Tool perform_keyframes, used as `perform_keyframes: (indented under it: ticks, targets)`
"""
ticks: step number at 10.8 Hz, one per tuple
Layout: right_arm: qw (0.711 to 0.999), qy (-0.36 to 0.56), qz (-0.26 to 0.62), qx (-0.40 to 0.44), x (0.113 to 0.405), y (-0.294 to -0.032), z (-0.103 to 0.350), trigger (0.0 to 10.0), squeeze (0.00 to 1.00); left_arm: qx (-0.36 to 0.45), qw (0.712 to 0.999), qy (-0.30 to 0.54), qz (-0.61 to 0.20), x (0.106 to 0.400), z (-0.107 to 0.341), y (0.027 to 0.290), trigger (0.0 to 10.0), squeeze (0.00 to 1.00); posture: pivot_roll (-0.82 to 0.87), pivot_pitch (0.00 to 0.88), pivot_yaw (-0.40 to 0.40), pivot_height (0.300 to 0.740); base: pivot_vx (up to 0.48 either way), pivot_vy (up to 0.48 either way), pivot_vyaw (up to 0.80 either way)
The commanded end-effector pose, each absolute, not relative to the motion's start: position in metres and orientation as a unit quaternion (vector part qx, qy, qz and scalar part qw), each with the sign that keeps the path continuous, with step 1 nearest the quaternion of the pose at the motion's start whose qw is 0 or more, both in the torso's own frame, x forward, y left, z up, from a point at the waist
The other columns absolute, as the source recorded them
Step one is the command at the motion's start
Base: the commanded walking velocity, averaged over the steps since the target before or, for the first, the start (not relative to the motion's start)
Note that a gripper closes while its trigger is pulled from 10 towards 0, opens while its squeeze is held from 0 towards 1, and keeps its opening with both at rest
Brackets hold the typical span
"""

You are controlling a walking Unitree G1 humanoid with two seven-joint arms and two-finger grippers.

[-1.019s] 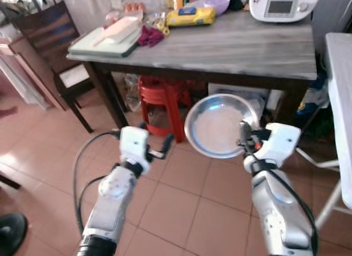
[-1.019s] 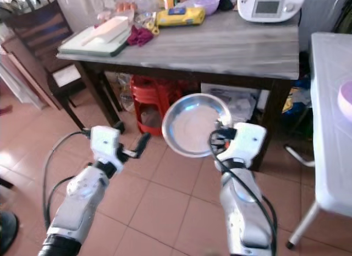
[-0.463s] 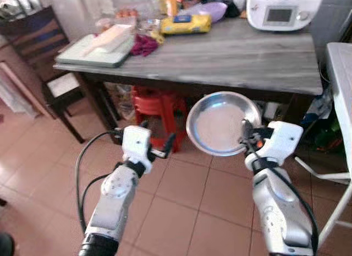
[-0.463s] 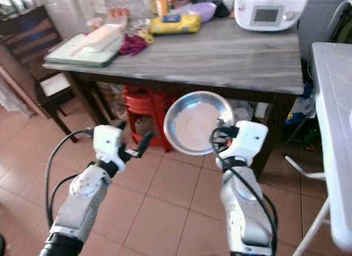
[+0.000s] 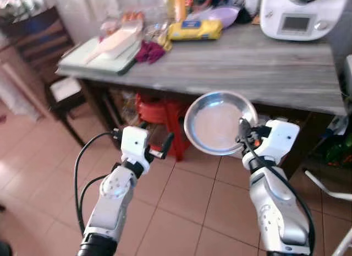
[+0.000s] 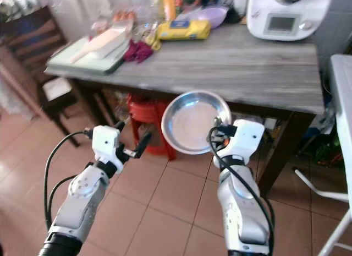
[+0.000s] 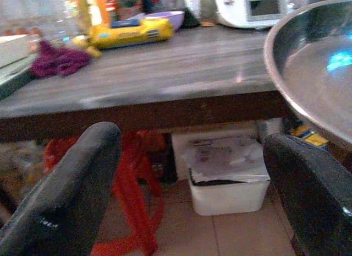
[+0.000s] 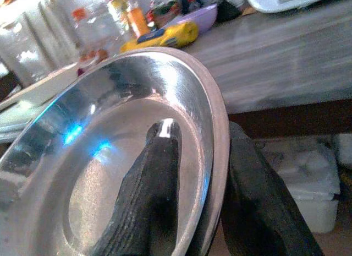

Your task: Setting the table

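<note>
One steel plate (image 5: 220,123) pinched at its rim by our right gripper (image 5: 242,129) | left gripper (image 5: 165,146) spread, empty | plate rides above table height, in front of the table (image 5: 264,74).

You're in a home kitchen or dining corner: a grey wood worktop (image 5: 258,69) across the upper frame carries a white cooking appliance (image 5: 305,16), a yellow packet (image 5: 195,30), bottles and a purple bowl (image 5: 225,15). Terracotta floor tiles (image 5: 187,212) fill the bottom, with a red plastic stool (image 5: 159,115) underneath and a dark wooden chair (image 5: 47,52) upper left.

Right gripper (image 5: 242,125) clamps a steel plate (image 5: 219,123), seemingly tilted, before the table (image 5: 264,69).
</note>
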State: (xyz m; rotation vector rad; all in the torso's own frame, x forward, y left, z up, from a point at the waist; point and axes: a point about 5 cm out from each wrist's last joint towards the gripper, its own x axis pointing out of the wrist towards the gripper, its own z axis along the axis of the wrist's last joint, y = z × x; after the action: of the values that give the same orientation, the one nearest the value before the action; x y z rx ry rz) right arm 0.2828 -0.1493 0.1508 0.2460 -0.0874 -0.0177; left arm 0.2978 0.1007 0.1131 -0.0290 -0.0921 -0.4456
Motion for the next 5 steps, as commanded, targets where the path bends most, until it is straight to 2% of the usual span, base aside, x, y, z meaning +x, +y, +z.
perform_keyframes:
  ticks: [1,5]
  targets:
    - [0.991,-0.048,-0.017,0.12,0.2813,-0.1529,0.1523,10.0,0.0,-0.013,0.972,-0.049,-0.227,0.2969,0.1146,0.0971,10.0,0.0,-0.1,0.078,0.128,0.74,0.352,0.0,0.0]
    - [0.992,-0.048,-0.03,0.114,0.2786,-0.1588,0.1499,10.0,0.0,-0.013,0.972,-0.046,-0.229,0.2971,0.1131,0.0964,10.0,0.0,-0.11,0.07,0.129,0.74,0.352,0.0,0.0]
